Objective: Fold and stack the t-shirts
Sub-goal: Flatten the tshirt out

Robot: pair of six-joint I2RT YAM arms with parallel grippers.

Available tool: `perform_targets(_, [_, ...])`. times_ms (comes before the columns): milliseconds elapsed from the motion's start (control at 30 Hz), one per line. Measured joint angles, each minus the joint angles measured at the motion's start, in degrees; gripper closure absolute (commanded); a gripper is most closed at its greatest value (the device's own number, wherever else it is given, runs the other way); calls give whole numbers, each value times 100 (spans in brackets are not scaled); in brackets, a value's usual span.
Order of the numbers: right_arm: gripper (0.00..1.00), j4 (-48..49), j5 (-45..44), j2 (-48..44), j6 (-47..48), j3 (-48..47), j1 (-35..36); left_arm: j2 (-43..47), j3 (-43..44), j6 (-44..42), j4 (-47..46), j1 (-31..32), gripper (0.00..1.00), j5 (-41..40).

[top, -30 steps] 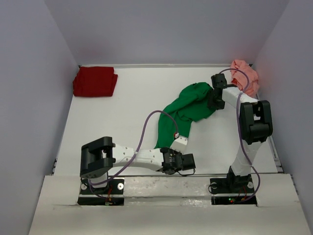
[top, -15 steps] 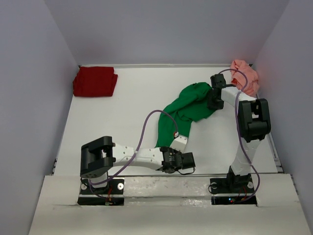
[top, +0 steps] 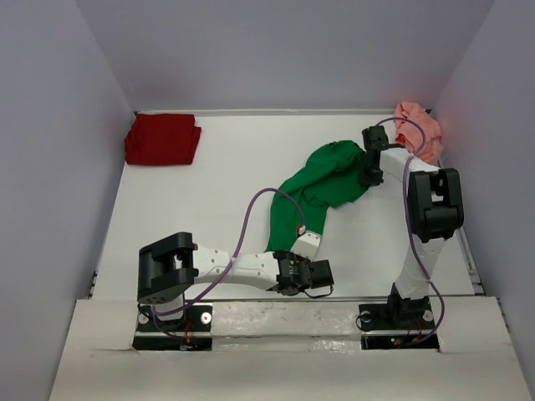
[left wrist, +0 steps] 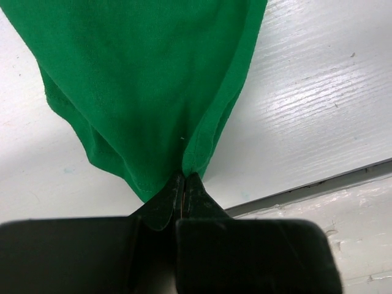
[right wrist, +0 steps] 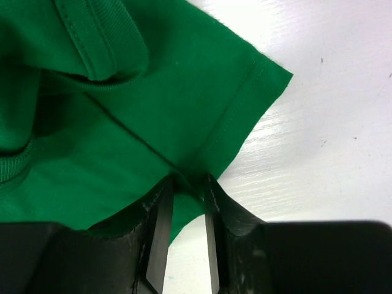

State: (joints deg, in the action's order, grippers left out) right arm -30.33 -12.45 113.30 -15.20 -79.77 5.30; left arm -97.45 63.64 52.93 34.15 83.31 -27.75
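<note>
Near right claw [right wrist: 185,184], crumpled salmon t-shirt [top: 418,128]

Lit brightly and evenly from above; mild sheen on the bench [left wrist: 318,92] beside the green t-shirt [left wrist: 135,79], soft shadow under its edge. Sharp throughout.

Left gripper [left wrist: 184,179] pinched tight, left arm [top: 242,267] low, right gripper [right wrist: 187,184] narrowly parted, right arm [top: 422,217] outstretched.
</note>
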Motion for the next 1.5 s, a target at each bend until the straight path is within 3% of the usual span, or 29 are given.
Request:
perform_targets(133, [67, 0, 31, 0, -17, 9, 0, -35, 0, -35, -26, -20, 100, 13])
perform_targets(267, [58, 63, 20, -9, -46, 85, 0, -72, 0, -74, -44, -20, 100, 15])
perform_targets(467, [58, 98, -2, -114, -92, 216, 39, -149, 2, -136, -74, -20, 100, 31])
perform_targets(667, [74, 98, 0, -227, -131, 356, 79, -149, 2, -140, -87, -20, 100, 31])
perform_targets(800, [76, 101, 4, -229, -162, 365, 118, -149, 2, -144, -101, -20, 100, 33])
perform_targets(833, [81, 101, 4, -229, -162, 365, 122, -151, 2, -144, -107, -20, 100, 33])
perform_targets(867, [97, 98, 4, -229, -164, 365, 127, -151, 2, -144, -116, -20, 100, 35])
perform_targets(900, [100, 101, 4, -229, -170, 365, 129, -153, 2, -146, -122, -20, 100, 35])
perform_targets(1300, [100, -35, -249, -481, -168, 352, 264, -181, 61, -136, 20, -22, 100, -188])
perform_targets(1500, [100, -820, -428, -1054, -26, -686, 299, -170, 1276, -94, 1073, -52, 100, -833])
